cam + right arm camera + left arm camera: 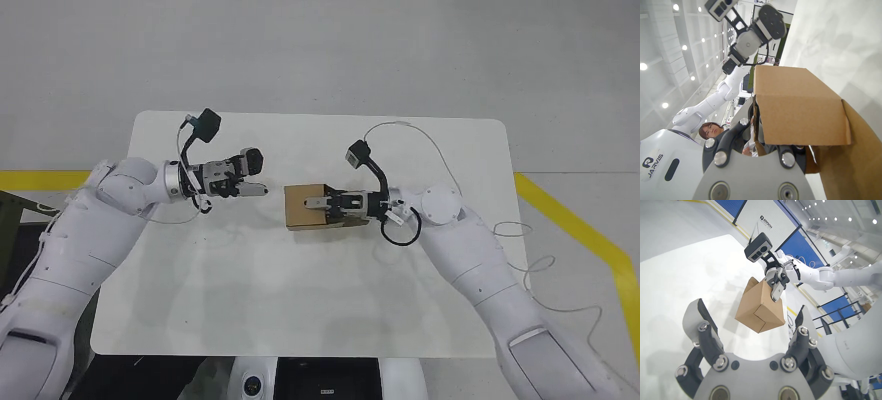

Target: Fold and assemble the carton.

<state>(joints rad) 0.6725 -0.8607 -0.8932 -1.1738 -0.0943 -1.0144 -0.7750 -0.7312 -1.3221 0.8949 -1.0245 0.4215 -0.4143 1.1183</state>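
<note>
A brown carton [308, 207] hangs over the middle of the white table [300, 300], lying on its side. Its closed end of interlocked flaps faces my left gripper [256, 187]. My right gripper [325, 203] is shut on the carton's wall at the open end, with one finger [749, 111] outside the wall and the other hidden inside. In the left wrist view the carton [757, 311] hangs beyond the left gripper [751, 306], which is open and holds nothing, a short gap away. A loose flap [848, 151] sticks out by the right wrist.
Thin white cables [440, 150] loop from the right arm over the table's far right part. A yellow floor line [570, 215] runs past the table's right edge.
</note>
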